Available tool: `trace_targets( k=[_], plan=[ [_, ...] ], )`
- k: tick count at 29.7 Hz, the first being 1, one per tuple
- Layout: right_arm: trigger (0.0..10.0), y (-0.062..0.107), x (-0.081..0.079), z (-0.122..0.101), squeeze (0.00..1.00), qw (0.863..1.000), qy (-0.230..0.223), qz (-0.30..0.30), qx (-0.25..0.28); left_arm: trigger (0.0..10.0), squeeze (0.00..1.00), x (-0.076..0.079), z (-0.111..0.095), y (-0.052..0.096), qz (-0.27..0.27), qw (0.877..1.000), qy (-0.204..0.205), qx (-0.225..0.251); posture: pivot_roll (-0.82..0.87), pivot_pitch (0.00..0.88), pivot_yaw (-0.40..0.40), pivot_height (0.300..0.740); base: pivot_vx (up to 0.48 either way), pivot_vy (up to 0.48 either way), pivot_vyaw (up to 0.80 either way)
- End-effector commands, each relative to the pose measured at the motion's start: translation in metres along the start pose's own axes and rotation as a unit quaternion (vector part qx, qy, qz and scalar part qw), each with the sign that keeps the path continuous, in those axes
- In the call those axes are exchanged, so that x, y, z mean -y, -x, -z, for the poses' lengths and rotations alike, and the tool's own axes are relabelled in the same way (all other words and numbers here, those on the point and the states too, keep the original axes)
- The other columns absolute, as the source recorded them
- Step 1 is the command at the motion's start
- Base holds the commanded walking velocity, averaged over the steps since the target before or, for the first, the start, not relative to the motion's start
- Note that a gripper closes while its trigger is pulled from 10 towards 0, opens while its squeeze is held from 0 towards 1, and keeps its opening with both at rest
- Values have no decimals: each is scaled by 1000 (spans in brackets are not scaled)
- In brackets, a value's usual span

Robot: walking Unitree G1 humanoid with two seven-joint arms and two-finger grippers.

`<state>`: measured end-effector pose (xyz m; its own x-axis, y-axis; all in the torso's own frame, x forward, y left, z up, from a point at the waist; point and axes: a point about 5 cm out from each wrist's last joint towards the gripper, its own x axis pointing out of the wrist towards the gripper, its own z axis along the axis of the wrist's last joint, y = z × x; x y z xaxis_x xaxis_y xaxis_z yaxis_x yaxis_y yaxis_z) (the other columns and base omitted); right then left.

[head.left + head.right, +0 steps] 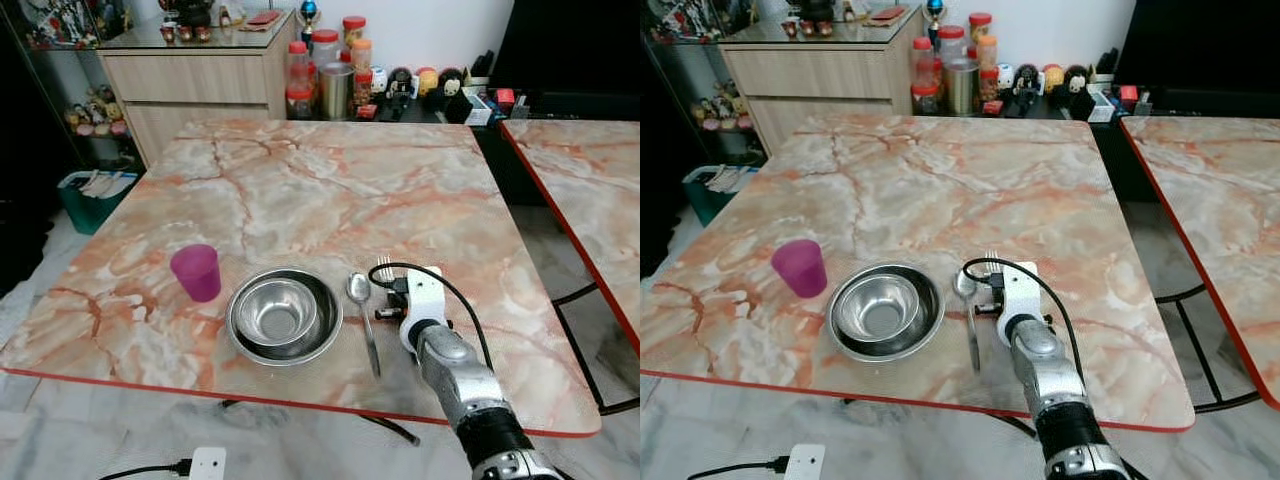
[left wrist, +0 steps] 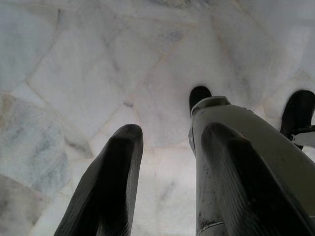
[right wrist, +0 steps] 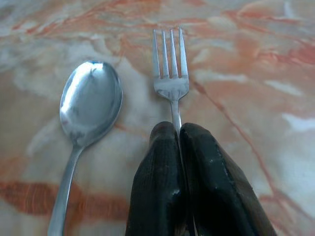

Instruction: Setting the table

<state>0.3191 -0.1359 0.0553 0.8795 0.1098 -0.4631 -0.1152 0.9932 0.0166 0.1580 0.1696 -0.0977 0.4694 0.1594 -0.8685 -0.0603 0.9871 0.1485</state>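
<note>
- Fork: lies on the tabletop just right of the spoon, tines pointing away from the robot; its handle runs back between the fingers of the right gripper.
- Right gripper: reached out low over the near part of the tabletop, fingers pressed close together on the fork handle, which they hold.
- Spoon: parallel to the fork, bowl away from the robot, just right of the bowl and apart from the fork.
- Bowl: steel, seemingly two nested, upright near the front edge; a purple cup stands upright just to its left.
- Left gripper: hangs idle over the floor, fingers parted with nothing between them.
- Step in hand, by judgement: placing the fork beside the spoon, late in the setting, since cup, bowl and spoon already lie in a row.
- Next move, by judgement: parting the fingers and drawing back along the handle, without dragging the fork askew or nudging the spoon.
</note>
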Motion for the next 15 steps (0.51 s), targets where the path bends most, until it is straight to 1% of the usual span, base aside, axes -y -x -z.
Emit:
trace_targets(
  k=[1,5,11,15],
  plan=[
    [10000,3,-1,-5,0,1000,5,3,4,10000,0,0,8,1,1,1000,-2,-18,19,0,11,740,0,0,0],
    [10000,6,-1,-6,0,1000,4,3,4,10000,0,0,8,1,1,1000,-2,-18,14,0,12,740,0,0,0],
    [10000,7,2,-1,0,1000,5,10,-6,10000,0,0,7,1,2,1000,-3,-18,18,0,10,740,0,0,0],
    [10000,9,1,1,0,1000,4,10,-11,10000,0,0,7,1,1,1000,-3,-18,17,0,10,740,0,0,0]
  ],
)
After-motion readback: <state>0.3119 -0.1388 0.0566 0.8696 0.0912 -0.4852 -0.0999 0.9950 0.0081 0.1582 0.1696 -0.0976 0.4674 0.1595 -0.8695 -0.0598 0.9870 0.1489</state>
